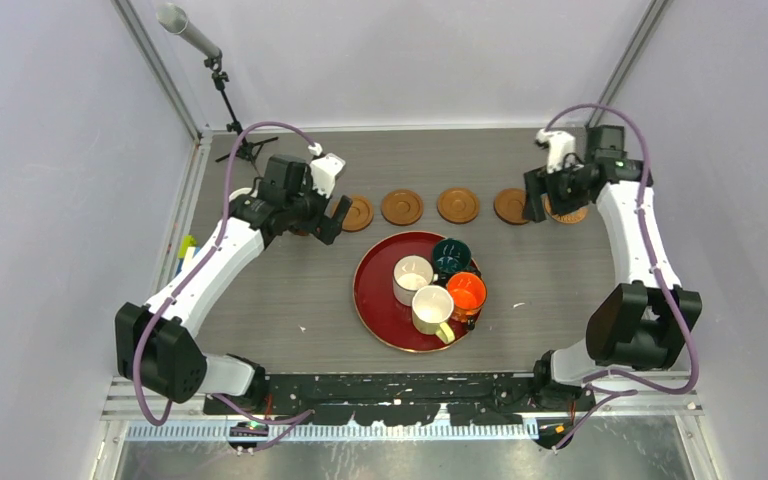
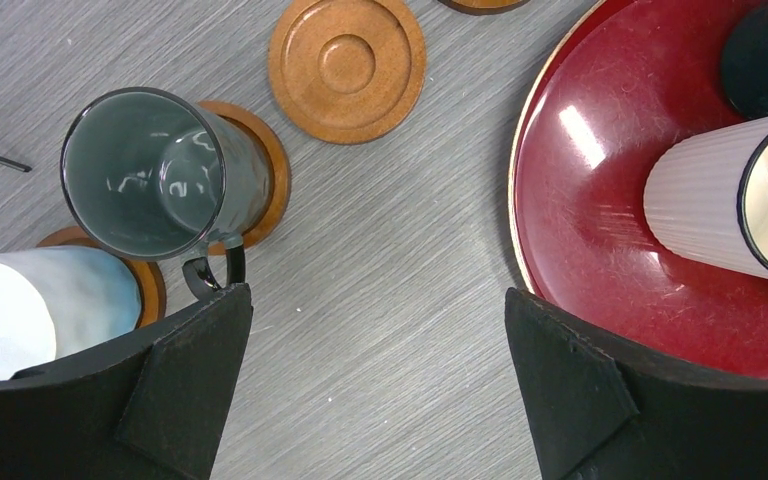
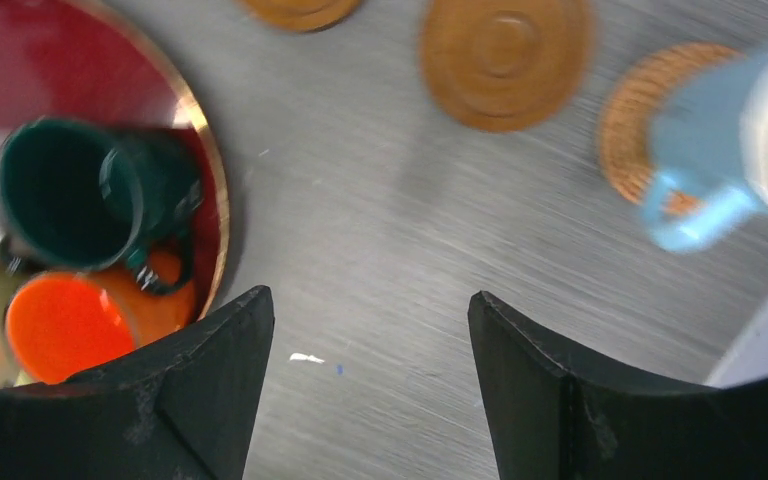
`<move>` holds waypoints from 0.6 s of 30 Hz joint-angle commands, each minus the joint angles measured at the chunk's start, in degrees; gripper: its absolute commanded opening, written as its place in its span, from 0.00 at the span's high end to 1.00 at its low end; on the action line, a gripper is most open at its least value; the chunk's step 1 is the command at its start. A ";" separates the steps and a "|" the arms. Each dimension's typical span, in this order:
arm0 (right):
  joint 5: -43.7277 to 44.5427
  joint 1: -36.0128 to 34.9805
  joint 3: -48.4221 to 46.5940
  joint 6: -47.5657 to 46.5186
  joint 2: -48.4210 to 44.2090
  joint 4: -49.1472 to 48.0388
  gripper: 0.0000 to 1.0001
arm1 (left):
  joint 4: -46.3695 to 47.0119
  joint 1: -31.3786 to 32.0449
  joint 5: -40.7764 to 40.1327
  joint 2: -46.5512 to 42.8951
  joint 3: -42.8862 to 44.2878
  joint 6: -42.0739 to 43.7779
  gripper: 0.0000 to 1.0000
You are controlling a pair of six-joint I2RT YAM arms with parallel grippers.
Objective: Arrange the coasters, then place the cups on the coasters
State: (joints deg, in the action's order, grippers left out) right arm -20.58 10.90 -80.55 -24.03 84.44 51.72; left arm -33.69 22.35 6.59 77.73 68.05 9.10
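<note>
Brown coasters form a row across the far table: bare ones [image 1: 401,207] [image 1: 457,205] [image 1: 511,206], and one [image 1: 357,212] beside my left gripper [image 1: 335,216]. In the left wrist view, a dark grey-green cup [image 2: 150,170] and a pale cup [image 2: 30,310] each stand on a coaster, next to a bare coaster [image 2: 347,67]. My left gripper [image 2: 378,300] is open over bare table. In the blurred right wrist view, a light blue cup [image 3: 720,140] stands on a coaster [image 3: 635,125]. My right gripper [image 3: 370,295] is open and empty, left of that cup.
A dark red round tray [image 1: 372,300] in the middle of the table holds a dark teal cup [image 1: 451,255], a white cup [image 1: 412,275], a cream cup [image 1: 432,308] and an orange cup [image 1: 466,292]. A black stand [image 1: 230,110] rises at the far left corner.
</note>
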 commanded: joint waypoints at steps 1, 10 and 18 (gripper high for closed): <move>-7.02 -7.16 1.89 -12.98 -0.40 8.09 0.25 | 0.47 -0.29 1.04 -1.94 0.09 -1.11 0.00; -3.99 -17.71 11.43 -20.27 -1.04 4.04 0.30 | -0.14 -0.29 0.71 -2.28 0.57 -1.29 0.00; -3.64 -20.83 16.85 -20.66 -1.31 2.42 0.32 | -0.28 -0.29 0.53 -2.12 0.60 -1.19 0.00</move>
State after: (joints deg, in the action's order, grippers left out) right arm -24.49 -8.62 -65.04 -43.05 84.62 56.01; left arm -34.15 22.35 6.66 77.60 68.05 8.10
